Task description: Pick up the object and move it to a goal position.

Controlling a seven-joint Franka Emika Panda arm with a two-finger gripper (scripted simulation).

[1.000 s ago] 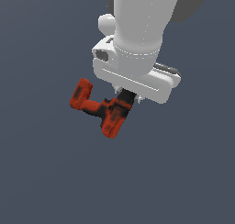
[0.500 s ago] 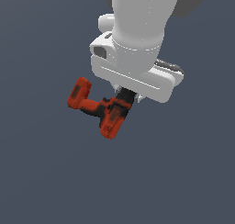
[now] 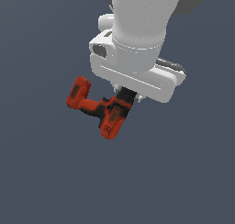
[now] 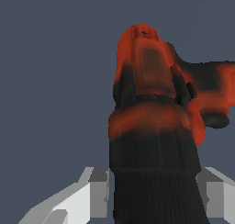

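The object, a red-orange power drill [image 3: 98,109] with black patches, hangs below the white robot hand in the exterior view. Its blocky base points toward the exterior view's left. My gripper [image 3: 125,97] is shut on the drill's black front end, and the hand hides most of the fingers there. In the wrist view the drill [image 4: 153,113] fills the middle, with a white finger [image 4: 96,191] on each side of its ribbed black end. My gripper [image 4: 156,193] holds it between them.
A plain dark grey-blue ground [image 3: 41,172] lies all around. No other object shows in either view.
The hand and the drill have shifted very slightly across the exterior view. The grip looks the same.
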